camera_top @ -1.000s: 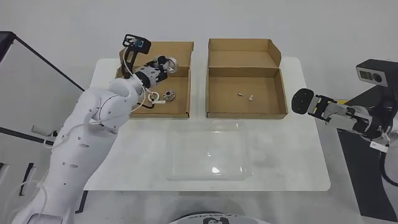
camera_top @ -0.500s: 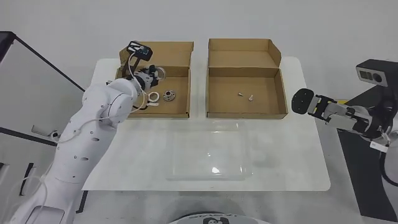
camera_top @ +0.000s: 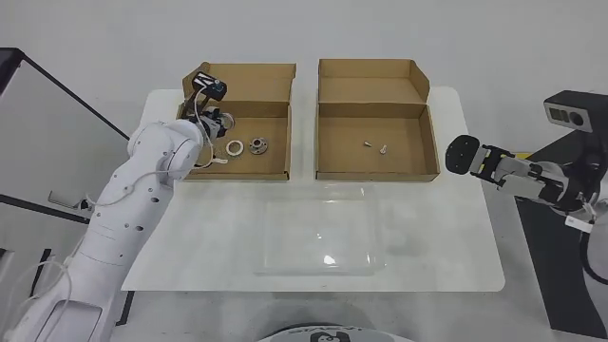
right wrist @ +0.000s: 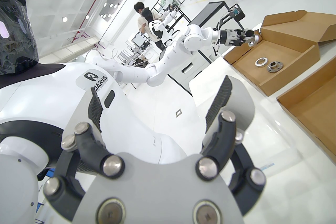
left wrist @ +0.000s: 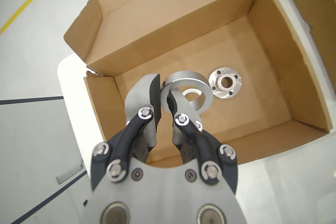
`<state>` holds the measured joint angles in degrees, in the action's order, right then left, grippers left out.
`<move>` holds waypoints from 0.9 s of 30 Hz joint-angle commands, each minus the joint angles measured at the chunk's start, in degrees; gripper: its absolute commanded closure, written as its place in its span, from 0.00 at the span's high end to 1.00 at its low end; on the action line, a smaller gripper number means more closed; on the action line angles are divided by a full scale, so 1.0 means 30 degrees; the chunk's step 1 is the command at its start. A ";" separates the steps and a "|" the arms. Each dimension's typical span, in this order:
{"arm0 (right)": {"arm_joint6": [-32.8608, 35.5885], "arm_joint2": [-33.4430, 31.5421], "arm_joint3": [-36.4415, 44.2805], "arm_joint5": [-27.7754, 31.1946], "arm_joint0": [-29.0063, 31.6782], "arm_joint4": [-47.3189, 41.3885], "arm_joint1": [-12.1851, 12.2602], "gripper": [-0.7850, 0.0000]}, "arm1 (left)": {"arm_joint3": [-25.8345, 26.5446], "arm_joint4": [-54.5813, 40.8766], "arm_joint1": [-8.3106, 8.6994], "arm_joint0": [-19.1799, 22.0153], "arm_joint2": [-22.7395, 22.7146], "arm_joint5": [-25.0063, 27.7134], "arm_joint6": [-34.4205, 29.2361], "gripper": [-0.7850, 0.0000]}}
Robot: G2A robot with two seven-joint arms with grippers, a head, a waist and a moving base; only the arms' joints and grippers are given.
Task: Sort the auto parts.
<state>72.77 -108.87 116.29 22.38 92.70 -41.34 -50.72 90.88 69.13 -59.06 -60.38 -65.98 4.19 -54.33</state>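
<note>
Left claw (left wrist: 162, 89): closed on the rim of a thick ring (left wrist: 186, 77); centre left of the top view.
Thick ring: metal, tilted, held in the air over the left part of the left box (camera_top: 242, 84), clear of its floor.
Left box: open cardboard, flap up at the back. On its floor lie a thin ring (camera_top: 231, 148) and a flange (left wrist: 214, 83) just beside it, apart.
Right box (camera_top: 372, 81): open cardboard, right of the left box. It holds two small fasteners (camera_top: 382, 148) near the middle of its floor.
Tray (camera_top: 313, 228): clear plastic, lower centre of the top view, on the surface (camera_top: 456, 237).
Right claw (right wrist: 160, 87): jaws wide apart, nothing between them; right middle of the top view, in the air over the surface's right edge.
</note>
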 commanded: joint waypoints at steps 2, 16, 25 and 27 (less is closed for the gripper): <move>-0.0002 0.0000 -0.0001 0.0000 0.0000 0.0000 0.0000 1.00 | -0.0583 0.0445 -0.0008 0.0153 0.0020 0.0367 -0.0082 0.00; -0.0002 0.0000 -0.0001 0.0000 0.0000 0.0000 0.0000 1.00 | -0.2538 0.1583 -0.0152 0.0172 0.0521 0.1504 -0.0584 0.00; -0.0002 0.0000 -0.0001 0.0000 0.0000 0.0000 0.0000 1.00 | -0.3275 0.1944 -0.0237 0.0004 0.0593 0.1913 -0.0362 0.00; -0.0002 0.0000 -0.0001 0.0000 0.0000 0.0000 0.0000 1.00 | -0.3431 0.2004 -0.0270 0.0032 0.0624 0.1927 -0.0300 0.00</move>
<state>72.77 -108.87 116.29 22.38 92.70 -41.34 -50.72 80.82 75.02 -59.83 -60.33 -64.16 9.97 -55.32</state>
